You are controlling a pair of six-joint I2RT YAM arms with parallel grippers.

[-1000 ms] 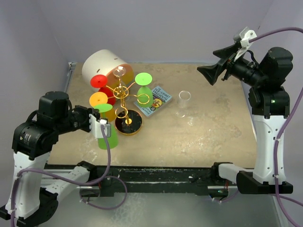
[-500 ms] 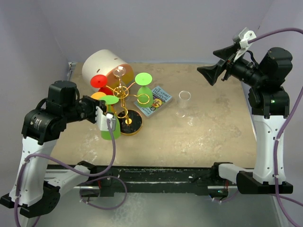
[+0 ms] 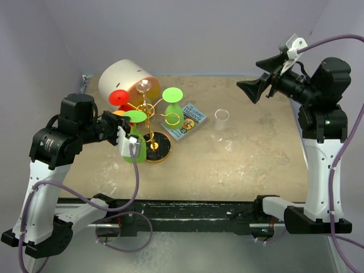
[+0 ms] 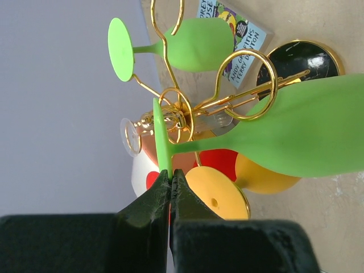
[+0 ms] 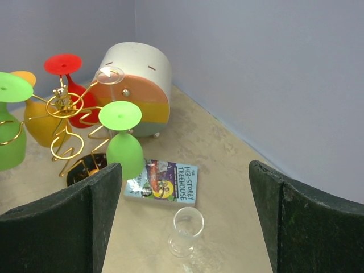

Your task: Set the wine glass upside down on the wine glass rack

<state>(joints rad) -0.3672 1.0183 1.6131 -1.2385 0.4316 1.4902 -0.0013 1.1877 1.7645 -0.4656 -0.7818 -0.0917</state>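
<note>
My left gripper (image 4: 170, 173) is shut on the rim of the round foot of a green wine glass (image 4: 307, 136), which it holds upside down, foot up (image 3: 135, 116) and bowl down. The glass is right against the near-left side of the gold wine glass rack (image 3: 147, 111), whose black base (image 3: 155, 149) sits just beside the bowl. In the left wrist view the stem runs beside a ring-ended arm (image 4: 247, 85); I cannot tell whether it rests in it. My right gripper (image 3: 256, 79) hangs open, high at the right, far from the rack (image 5: 62, 105).
Red (image 3: 119, 96), yellow (image 4: 219, 193) and another green glass (image 3: 173, 96) hang on the rack. A big white cylinder (image 3: 122, 77) lies behind it. A book (image 3: 186, 120) lies right of the base, and a clear glass (image 3: 221, 116) stands upright mid-table.
My left arm has carried the green glass a little farther back and rightward, closer in at the rack's side. The right arm has stayed where it was.
</note>
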